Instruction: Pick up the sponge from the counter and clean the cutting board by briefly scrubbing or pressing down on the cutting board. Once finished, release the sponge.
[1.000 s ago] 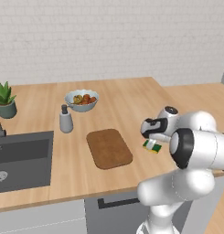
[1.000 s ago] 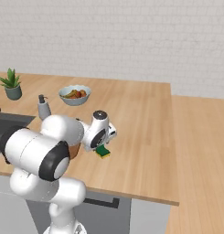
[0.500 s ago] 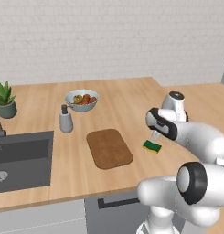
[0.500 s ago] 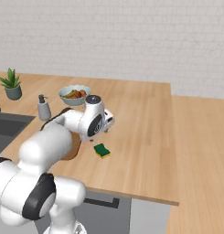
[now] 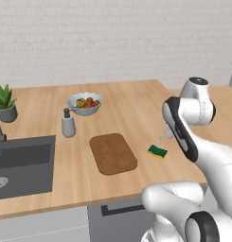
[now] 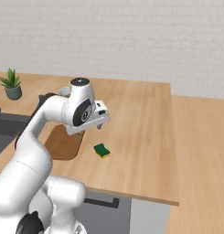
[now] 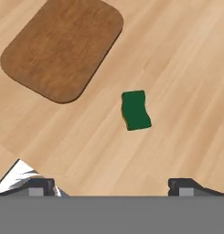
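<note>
The sponge [image 5: 157, 151] [image 6: 102, 150] [image 7: 136, 110] lies flat on the light-wood counter [image 5: 131, 108] [image 6: 141, 114], dark green top up, a short way right of the cutting board. The dark-brown cutting board [image 5: 113, 153] [image 7: 63, 45] is bare; in the right base view my arm hides part of the cutting board [image 6: 63, 145]. My gripper [image 6: 92, 130] [image 7: 111, 186] hangs open above the counter, a little above and beside the sponge, touching nothing. Its two fingertips [image 7: 40, 185] stand wide apart with only counter between them.
A bowl of fruit [image 5: 84, 103] and a soap dispenser [image 5: 67, 124] stand behind the board. The dark sink [image 5: 22, 163] is at the left, with a potted plant [image 5: 4, 103] [image 6: 13, 84] behind it. The counter's front edge runs close below the sponge.
My arm has unfolded and the hand has risen from low beside the sponge to higher above the counter. The sponge and board have stayed in place.
</note>
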### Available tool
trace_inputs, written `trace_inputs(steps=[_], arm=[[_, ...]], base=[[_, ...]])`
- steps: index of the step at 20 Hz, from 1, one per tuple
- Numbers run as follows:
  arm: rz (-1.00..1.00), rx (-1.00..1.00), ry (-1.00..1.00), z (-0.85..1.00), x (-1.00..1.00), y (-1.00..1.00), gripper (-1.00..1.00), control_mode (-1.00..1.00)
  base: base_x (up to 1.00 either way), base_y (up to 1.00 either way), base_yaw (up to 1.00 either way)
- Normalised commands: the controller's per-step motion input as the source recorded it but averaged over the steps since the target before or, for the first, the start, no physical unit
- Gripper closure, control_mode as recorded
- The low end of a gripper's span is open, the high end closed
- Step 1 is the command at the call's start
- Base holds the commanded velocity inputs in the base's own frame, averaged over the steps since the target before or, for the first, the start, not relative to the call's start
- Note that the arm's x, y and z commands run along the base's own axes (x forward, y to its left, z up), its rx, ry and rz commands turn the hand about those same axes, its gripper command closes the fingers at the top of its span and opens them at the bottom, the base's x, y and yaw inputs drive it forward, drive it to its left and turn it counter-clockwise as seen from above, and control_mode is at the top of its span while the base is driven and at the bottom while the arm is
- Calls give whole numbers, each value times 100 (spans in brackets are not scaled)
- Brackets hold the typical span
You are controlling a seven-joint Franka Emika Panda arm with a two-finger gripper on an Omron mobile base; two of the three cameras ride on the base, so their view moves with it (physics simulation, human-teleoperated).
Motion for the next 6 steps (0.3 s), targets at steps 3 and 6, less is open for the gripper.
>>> trace_inputs(steps=[3,6], arm=[[-21,15,1,77,-100,0,-100,-100],[-19,17,-10,46,-100,0,-100,-100]], base=[[0,0,0],[0,0,0]])
